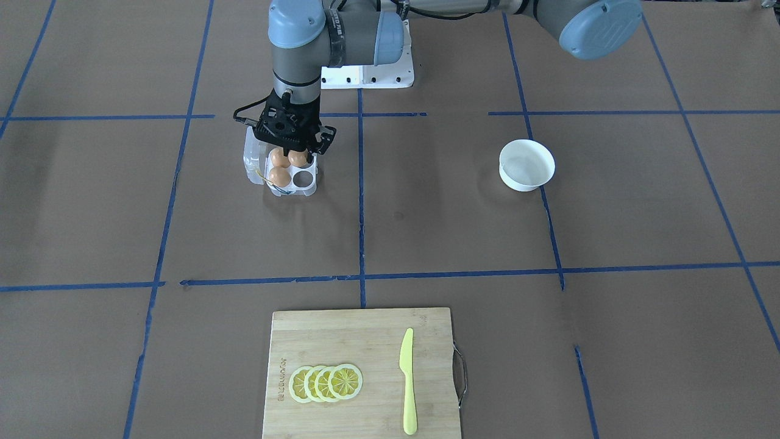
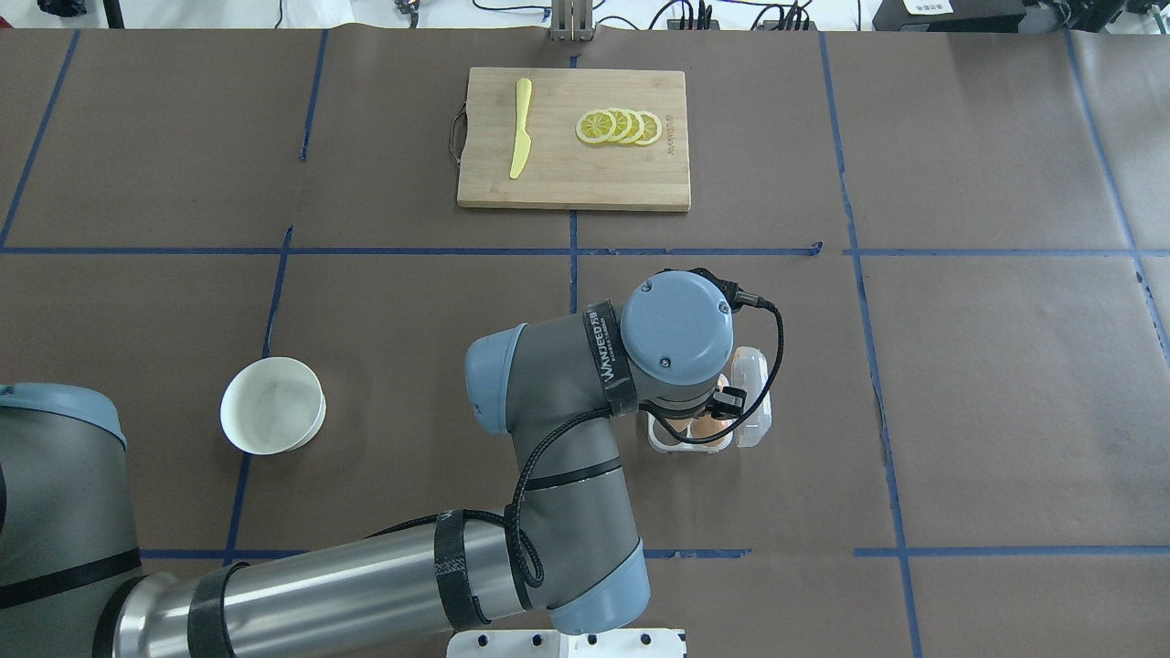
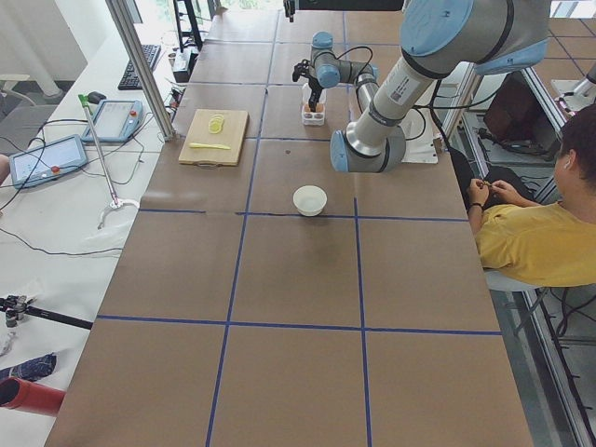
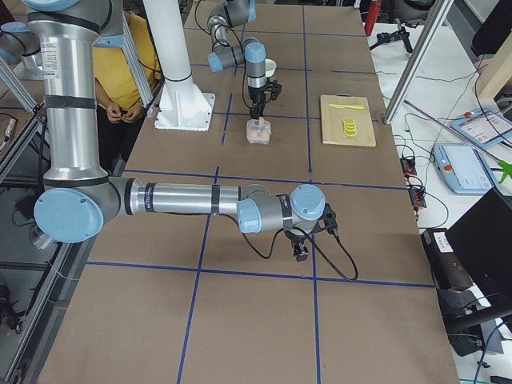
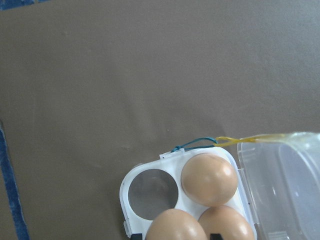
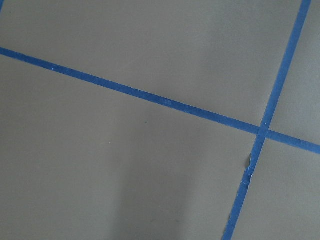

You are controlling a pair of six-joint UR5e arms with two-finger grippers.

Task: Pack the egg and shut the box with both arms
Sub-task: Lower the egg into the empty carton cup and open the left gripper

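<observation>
Fingertips (image 5: 132,235) of the left gripper (image 1: 295,149) are seen parted to either side of the egg (image 5: 175,226), close to its flanks; whether the pads press on it cannot be told. The egg is seated in a cell of the box (image 1: 297,191), on the robot's side of the one empty cell (image 5: 152,192); its long axis is stood upright, with a rounded end turned upward; which end cannot be told. Two more eggs (image 5: 208,179) are held in the other cells, next to the clear lid (image 2: 751,395), which is swung open to the right; a yellow string (image 5: 240,140) is tied at the far corner. The box is placed just right of the middle tape line (image 2: 573,274), near the robot, and is largely covered from overhead by the left arm (image 2: 567,457). A white bowl (image 2: 272,405) is set well apart on the left; a cutting board (image 2: 567,183) with lemon slices (image 2: 621,127) and a yellow knife (image 2: 520,128) is laid at the far edge. The right gripper (image 4: 301,253) is hung low over bare table paper (image 6: 150,175), well apart on the right; it is fully open.
</observation>
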